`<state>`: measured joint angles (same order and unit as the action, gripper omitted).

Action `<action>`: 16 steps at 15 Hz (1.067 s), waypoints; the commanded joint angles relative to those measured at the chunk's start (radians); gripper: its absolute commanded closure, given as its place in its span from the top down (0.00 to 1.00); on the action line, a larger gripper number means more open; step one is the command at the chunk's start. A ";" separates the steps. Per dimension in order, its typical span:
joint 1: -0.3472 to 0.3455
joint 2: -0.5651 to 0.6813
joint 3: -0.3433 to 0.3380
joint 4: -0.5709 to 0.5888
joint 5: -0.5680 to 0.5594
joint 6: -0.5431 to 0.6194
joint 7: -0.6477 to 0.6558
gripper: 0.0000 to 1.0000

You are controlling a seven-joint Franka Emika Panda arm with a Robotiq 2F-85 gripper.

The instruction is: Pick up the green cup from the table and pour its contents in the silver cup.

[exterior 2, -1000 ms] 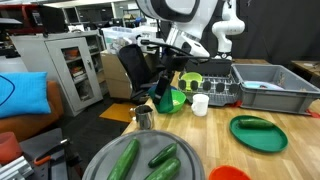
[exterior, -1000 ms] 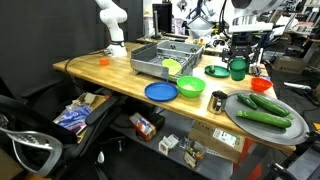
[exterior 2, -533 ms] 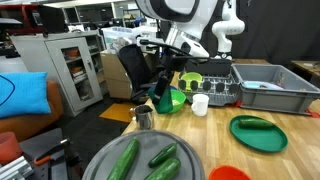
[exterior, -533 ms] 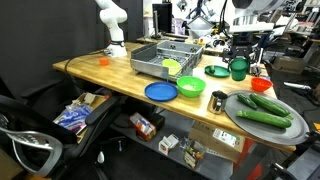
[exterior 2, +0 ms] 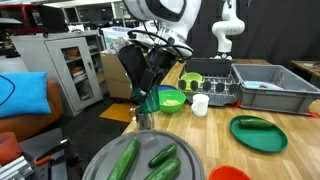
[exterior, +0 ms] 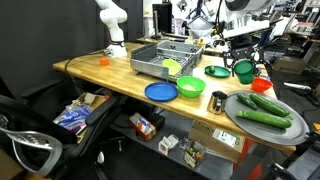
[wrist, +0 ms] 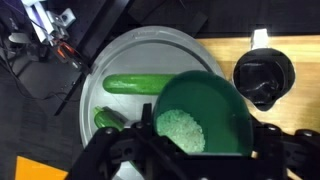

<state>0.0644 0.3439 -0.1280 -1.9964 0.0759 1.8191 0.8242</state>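
Observation:
My gripper (exterior: 243,60) is shut on the dark-green cup (exterior: 243,71) and holds it tilted above the wooden table (exterior: 100,70). In the wrist view the green cup (wrist: 205,105) fills the centre between my fingers (wrist: 185,152), with pale green grains (wrist: 180,130) inside it. The silver cup (wrist: 263,77) stands upright on the table just beside it, at the upper right. The silver cup also shows in both exterior views (exterior: 218,100) (exterior 2: 143,117), near the table's front edge, with my gripper (exterior 2: 150,95) just above it.
A grey plate (exterior: 285,125) with cucumbers (wrist: 140,84) lies under and beside the held cup. A lime-green bowl (exterior: 190,88), blue plate (exterior: 160,92), dark-green plate (exterior: 216,71), grey dish rack (exterior: 160,58) and white cup (exterior 2: 200,103) stand nearby. A white arm (exterior: 115,25) stands at the back.
My gripper has swung with the green cup toward the silver cup and the cup now tilts. The lime-green bowl behind it is more exposed.

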 commanded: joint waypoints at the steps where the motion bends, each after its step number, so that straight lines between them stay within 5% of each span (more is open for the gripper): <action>1: 0.022 -0.011 0.028 0.012 -0.048 -0.090 0.075 0.54; 4: 0.027 0.009 0.036 0.025 -0.059 -0.070 0.127 0.54; 5: 0.023 0.001 0.045 0.012 -0.045 -0.064 0.110 0.79; 10: 0.020 0.004 0.043 0.016 -0.049 -0.063 0.117 0.79; 11: 0.020 0.004 0.043 0.016 -0.049 -0.063 0.117 0.54; 16: 0.038 0.004 0.037 0.004 -0.101 -0.034 0.204 0.54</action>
<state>0.1013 0.3494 -0.0969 -1.9837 0.0142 1.7613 0.9812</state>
